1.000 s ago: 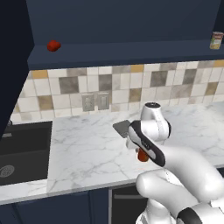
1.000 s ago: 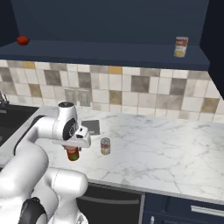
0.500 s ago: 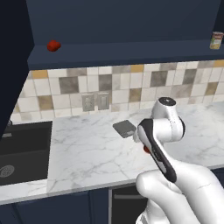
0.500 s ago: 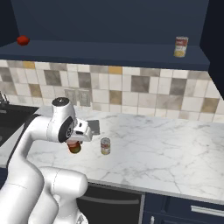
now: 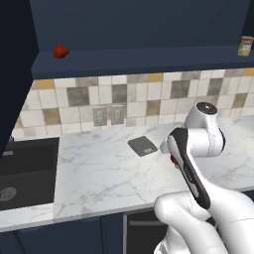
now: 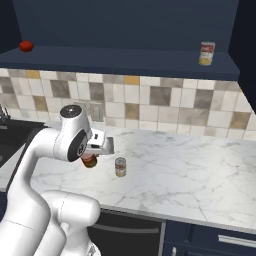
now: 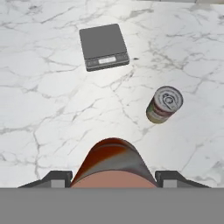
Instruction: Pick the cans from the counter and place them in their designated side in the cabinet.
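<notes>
Red can (image 7: 113, 162) clamped in gripper (image 7: 113, 177); labelled can (image 7: 164, 104), grey scale (image 7: 103, 46) on counter (image 7: 39, 109).

The white arm is rising from the base and bending at a dark-jointed elbow, its forearm reaching forward over the worktop (image 6: 190, 165); the wrist is turning the hand downward, so the hand camera is looking straight down; the gripper (image 7: 113, 175) is hanging above the marble, its jaws closing on either side of the red can (image 7: 113, 164); the two dark fingertips (image 7: 57, 178) are showing just outside the can's flanks, pressing against it.
</notes>
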Controlling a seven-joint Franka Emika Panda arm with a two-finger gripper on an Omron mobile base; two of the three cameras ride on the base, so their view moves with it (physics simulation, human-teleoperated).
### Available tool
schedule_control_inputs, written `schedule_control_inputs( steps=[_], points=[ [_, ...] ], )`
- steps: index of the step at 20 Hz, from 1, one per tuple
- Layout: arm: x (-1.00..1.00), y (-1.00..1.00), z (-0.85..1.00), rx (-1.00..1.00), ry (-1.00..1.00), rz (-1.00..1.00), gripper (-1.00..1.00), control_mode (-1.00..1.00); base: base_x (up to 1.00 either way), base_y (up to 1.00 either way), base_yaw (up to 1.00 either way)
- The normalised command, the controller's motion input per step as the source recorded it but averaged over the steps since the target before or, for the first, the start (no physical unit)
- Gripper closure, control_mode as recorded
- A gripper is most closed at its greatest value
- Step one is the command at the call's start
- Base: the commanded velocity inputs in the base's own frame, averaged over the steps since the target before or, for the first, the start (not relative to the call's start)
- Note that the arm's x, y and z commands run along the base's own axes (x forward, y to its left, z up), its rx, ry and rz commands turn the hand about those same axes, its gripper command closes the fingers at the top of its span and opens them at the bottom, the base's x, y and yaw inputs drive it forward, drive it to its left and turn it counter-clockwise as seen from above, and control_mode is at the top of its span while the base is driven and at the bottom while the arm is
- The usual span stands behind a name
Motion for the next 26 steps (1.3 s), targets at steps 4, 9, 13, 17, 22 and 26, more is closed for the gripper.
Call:
schedule_control_inputs(
  steps=[4,9,13,17,22,26],
  points=[
    [-0.08,-0.32,0.52,0.0,0.03,0.01,1.0,-1.0,0.0,0.0,0.0],
    [-0.1,-0.29,0.51,0.0,0.0,0.0,1.0,-1.0,0.0,0.0,0.0],
    [-0.08,-0.24,0.49,0.0,0.0,0.0,1.0,-1.0,0.0,0.0,0.0],
    [-0.12,-0.24,0.44,0.0,-0.01,0.01,1.0,-1.0,0.0,0.0,0.0],
    [-0.14,-0.21,0.46,0.0,0.0,0.0,1.0,-1.0,0.0,0.0,0.0],
    [-0.17,-0.18,0.47,0.0,0.0,0.0,1.0,-1.0,0.0,0.0,0.0]
  ],
)
